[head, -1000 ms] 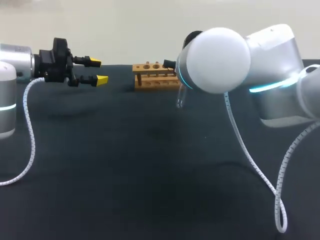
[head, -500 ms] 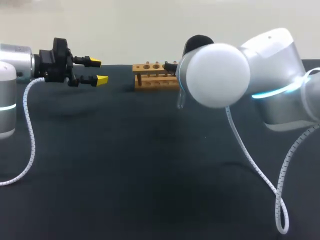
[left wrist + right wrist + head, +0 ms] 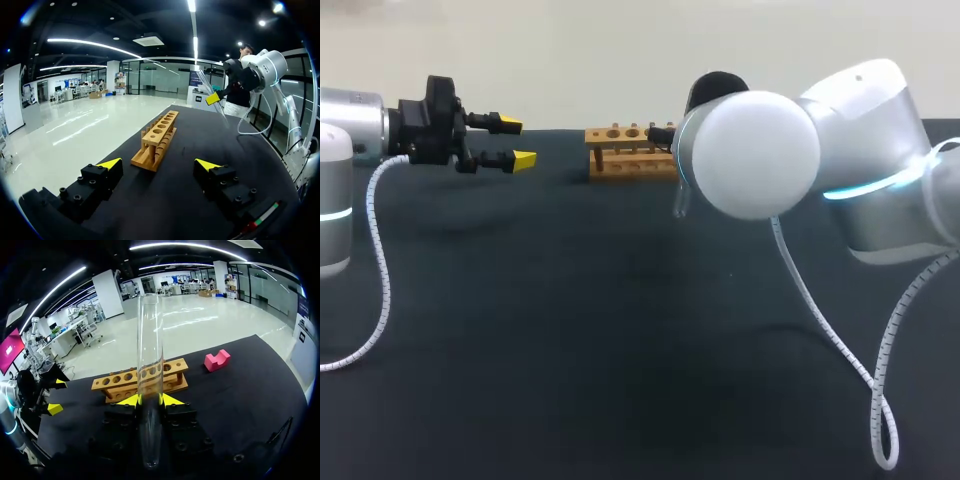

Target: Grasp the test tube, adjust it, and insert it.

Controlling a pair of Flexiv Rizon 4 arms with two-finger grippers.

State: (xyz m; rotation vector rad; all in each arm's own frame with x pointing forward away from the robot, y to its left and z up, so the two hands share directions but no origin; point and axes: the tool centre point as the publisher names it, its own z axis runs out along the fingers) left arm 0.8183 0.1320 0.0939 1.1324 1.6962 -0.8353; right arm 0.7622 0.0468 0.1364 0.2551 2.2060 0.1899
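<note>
The dark table [image 3: 570,330] carries the rack [image 3: 140,382] near its far edge. The right gripper [image 3: 150,400] clamps the tube [image 3: 150,340], clearly tilted, with the rack directly ahead. The left gripper [image 3: 515,142] hangs released, farther from the rack.

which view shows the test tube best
The right wrist view: the test tube runs full length, close up, clamped between the yellow tips of the right gripper. The head view shows only its rounded lower end below the right arm. The left wrist view shows it small, far off, tilted in that gripper.
</note>
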